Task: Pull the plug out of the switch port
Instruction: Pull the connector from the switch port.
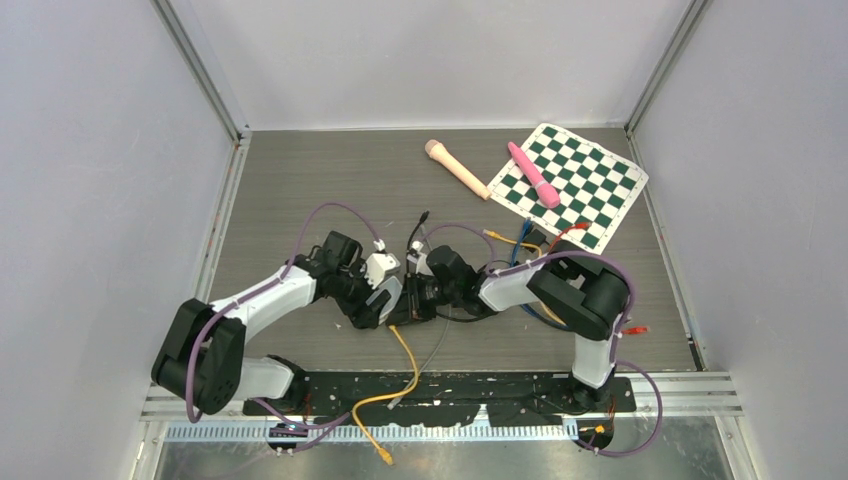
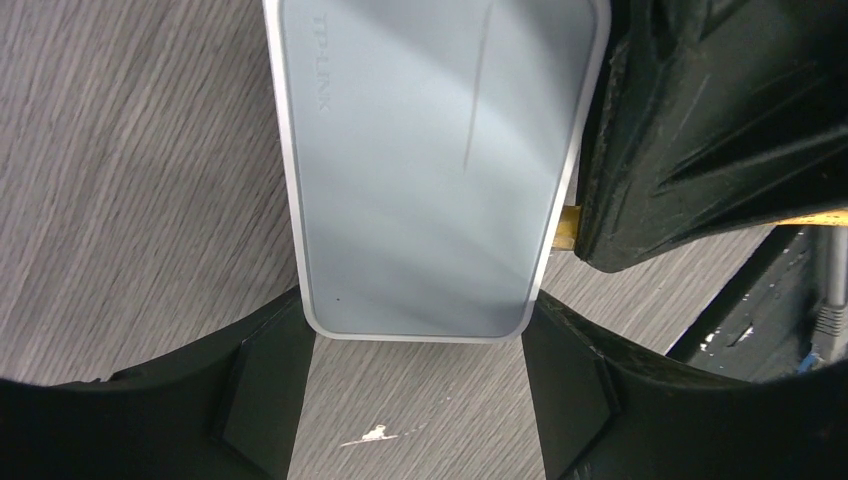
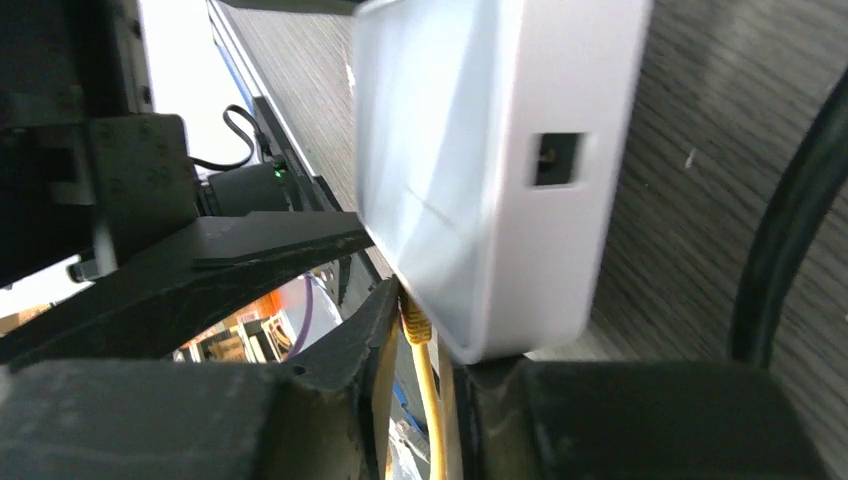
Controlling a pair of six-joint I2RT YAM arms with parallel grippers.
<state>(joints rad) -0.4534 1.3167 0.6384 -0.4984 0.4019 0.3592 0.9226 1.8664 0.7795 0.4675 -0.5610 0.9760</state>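
The switch is a flat white-grey box lying on the wooden table. My left gripper is shut on its near end, one finger pressed against each side. A yellow plug sits at the switch's side edge, apparently in its port, and its yellow cable trails toward the table's front. My right gripper is slightly open around the plug just behind the switch. In the left wrist view a sliver of the plug shows beside the right arm's black finger. Both grippers meet at the table's centre.
A green checkered mat lies at the back right with a pink stick on it. A beige stick lies beside it. Loose coloured cables tangle behind the right arm. A thick black cable runs past the switch.
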